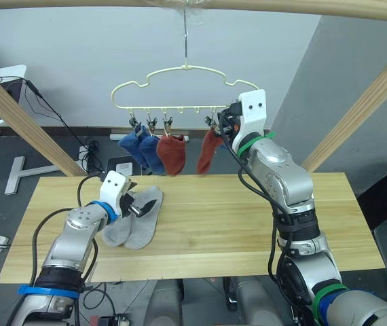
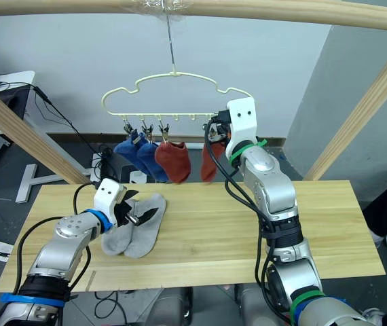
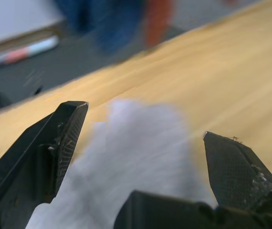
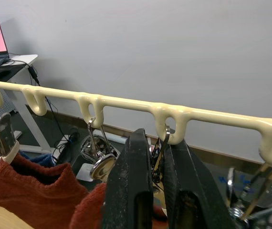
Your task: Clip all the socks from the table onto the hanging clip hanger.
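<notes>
1. Thin pale yellow wire clip hanger with wavy outline hung by its hook at 12 o'clock, from the round pale wooden pole crossing above.
2. Clipped along the hanger's lower bar: two blue knit ankle socks at the 9 o'clock end, one rust red knit sock just beside them toward 3 o'clock, a second rust red sock further toward 3 o'clock, apart from the first.
3. Right tool raised to the hanger bar, next to the second rust red sock; black fingers clenched close around a small metal clip hanging from a loop of the bar, as seen from the right wrist.
4. Another metal clip on the neighbouring loop, red fabric below it.
5. Long rectangular worktop of light yellowish wood planks spread below the hanger.
6. Two light grey knit ankle socks lying together, partly overlapped, on the worktop toward 8 o'clock.
7. Left tool low over the grey socks, black fingers spread wide and released, grey fabric showing between them; actual contact with the fabric not clear.
</notes>
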{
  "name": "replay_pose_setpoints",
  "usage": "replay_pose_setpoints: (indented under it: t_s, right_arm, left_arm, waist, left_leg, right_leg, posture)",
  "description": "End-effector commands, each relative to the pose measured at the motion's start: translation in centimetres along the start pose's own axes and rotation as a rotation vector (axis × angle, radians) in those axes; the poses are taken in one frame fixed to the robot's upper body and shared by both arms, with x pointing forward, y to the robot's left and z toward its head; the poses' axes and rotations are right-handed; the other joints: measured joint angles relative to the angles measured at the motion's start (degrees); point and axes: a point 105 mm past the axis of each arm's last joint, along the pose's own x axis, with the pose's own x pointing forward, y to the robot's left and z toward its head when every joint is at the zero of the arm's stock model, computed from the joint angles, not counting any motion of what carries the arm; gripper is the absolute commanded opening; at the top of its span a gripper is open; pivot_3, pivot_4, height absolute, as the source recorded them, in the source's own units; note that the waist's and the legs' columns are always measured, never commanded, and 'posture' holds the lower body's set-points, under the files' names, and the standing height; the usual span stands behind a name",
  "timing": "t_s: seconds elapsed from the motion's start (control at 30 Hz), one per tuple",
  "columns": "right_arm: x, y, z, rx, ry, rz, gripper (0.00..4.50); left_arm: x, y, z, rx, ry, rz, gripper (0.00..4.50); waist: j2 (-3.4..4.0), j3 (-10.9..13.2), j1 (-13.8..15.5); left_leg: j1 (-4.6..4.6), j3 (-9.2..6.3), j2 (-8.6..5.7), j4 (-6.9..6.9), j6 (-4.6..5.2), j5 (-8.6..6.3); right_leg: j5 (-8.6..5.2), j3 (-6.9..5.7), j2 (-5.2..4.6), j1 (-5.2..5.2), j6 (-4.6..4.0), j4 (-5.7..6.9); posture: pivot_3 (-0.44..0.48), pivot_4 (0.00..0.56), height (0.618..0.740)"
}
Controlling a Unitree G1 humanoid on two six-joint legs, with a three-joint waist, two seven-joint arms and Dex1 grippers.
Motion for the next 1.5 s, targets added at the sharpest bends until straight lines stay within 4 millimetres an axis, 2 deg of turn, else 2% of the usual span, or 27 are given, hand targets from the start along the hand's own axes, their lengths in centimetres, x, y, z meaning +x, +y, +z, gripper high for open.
replay_pose_setpoints:
  t_s: [0.03,0.27,0.53,0.77,0.83,0.9,1.0,1.07,1.13,1.27,1.37,1.5]
  right_arm:
    - [-0.1,1.0,2.0,-0.005,-0.069,0.040,0.00]
    - [0.0,1.8,2.1,-0.013,-0.070,0.066,0.00]
    - [0.0,2.2,2.0,-0.006,-0.068,0.076,0.00]
    - [-0.1,2.3,2.0,-0.007,-0.066,0.075,0.00]
    - [-0.1,2.4,2.0,-0.006,-0.067,0.074,0.00]
    - [0.0,2.3,2.0,-0.006,-0.067,0.074,0.00]
    - [0.0,2.3,2.0,-0.006,-0.067,0.072,0.00]
    - [0.0,2.2,2.0,-0.006,-0.067,0.070,0.00]
    - [0.0,2.1,2.1,-0.004,-0.067,0.066,0.00]
    - [0.1,2.1,2.1,-0.003,-0.065,0.064,0.00]
    - [0.1,2.0,2.1,-0.001,-0.063,0.064,0.00]
    - [0.0,2.0,2.1,0.004,-0.062,0.064,0.00]
  left_arm:
    - [0.2,0.0,-0.4,-0.024,0.015,0.017,4.49]
    - [1.7,-0.7,0.3,-0.018,-0.001,0.012,4.49]
    - [2.5,-1.7,-1.6,-0.016,0.108,-0.028,4.49]
    - [2.1,-1.5,-2.9,-0.019,0.159,-0.014,2.41]
    - [2.1,-1.5,-2.9,-0.016,0.157,-0.011,1.96]
    - [2.0,-1.9,-2.5,-0.003,0.128,-0.028,1.32]
    - [2.0,-3.1,-1.4,0.044,0.062,-0.092,0.52]
    - [2.1,-5.0,1.0,0.075,-0.044,-0.171,0.01]
    - [2.1,-6.8,3.9,0.096,-0.170,-0.248,0.01]
    - [1.7,-8.7,7.2,0.132,-0.320,-0.343,0.01]
    - [0.9,-10.8,11.2,0.157,-0.520,-0.436,0.01]
    - [0.5,-11.8,14.4,0.294,-0.712,-0.398,0.01]
  waist:
    - [0.00,0.0,0.0]
    - [0.00,0.0,0.0]
    - [-0.01,0.0,0.0]
    - [-0.01,0.0,-0.2]
    - [-0.01,0.0,-0.2]
    - [-0.01,0.0,-0.3]
    - [-0.01,0.0,-0.4]
    - [-0.01,0.0,-0.4]
    - [-0.01,0.0,-0.3]
    - [-0.01,0.0,-0.1]
    - [-0.01,0.0,-0.1]
    - [-0.01,0.0,-0.2]
  left_leg:
    - [0.00,-0.01,0.00,-0.01,0.00,0.00]
    - [0.00,-0.03,-0.01,0.00,0.00,0.00]
    - [0.02,0.00,-0.01,-0.01,0.00,0.00]
    - [0.20,0.10,-0.01,0.00,0.00,0.01]
    - [0.24,0.10,0.00,0.00,0.01,0.02]
    - [0.26,0.11,0.00,0.00,0.02,0.02]
    - [0.26,0.14,0.01,0.00,0.03,0.03]
    - [0.24,0.13,0.00,0.00,0.02,0.03]
    - [0.20,0.13,0.00,-0.01,0.02,0.03]
    - [0.09,0.10,-0.02,0.00,0.02,0.03]
    - [0.10,0.08,-0.04,0.00,0.02,0.03]
    - [0.09,0.10,-0.05,0.00,0.02,0.03]
  right_leg:
    - [0.00,-0.01,0.00,-0.01,0.00,0.00]
    - [0.00,-0.02,-0.02,-0.02,-0.01,0.10]
    - [0.00,0.00,-0.02,-0.09,-0.01,0.23]
    - [0.00,0.12,0.00,-0.08,-0.01,0.41]
    - [0.00,0.12,0.03,-0.07,-0.02,0.43]
    - [0.00,0.13,0.03,-0.06,-0.02,0.43]
    - [0.00,0.17,0.03,-0.06,-0.02,0.43]
    - [0.00,0.16,0.02,-0.06,-0.02,0.42]
    - [0.00,0.15,-0.01,-0.07,-0.02,0.40]
    - [0.00,0.12,-0.05,-0.09,-0.02,0.33]
    - [0.00,0.11,-0.02,-0.09,-0.02,0.34]
    - [0.00,0.12,-0.02,-0.09,-0.02,0.32]
  posture:
    - [-0.009,0.235,0.711]
    - [-0.009,0.237,0.711]
    - [-0.014,0.238,0.711]
    - [-0.020,0.239,0.711]
    - [-0.020,0.239,0.711]
    - [-0.019,0.240,0.711]
    - [-0.019,0.240,0.711]
    - [-0.023,0.242,0.711]
    - [-0.023,0.242,0.711]
    - [-0.023,0.242,0.711]
    - [-0.028,0.241,0.711]
    - [-0.029,0.241,0.711]
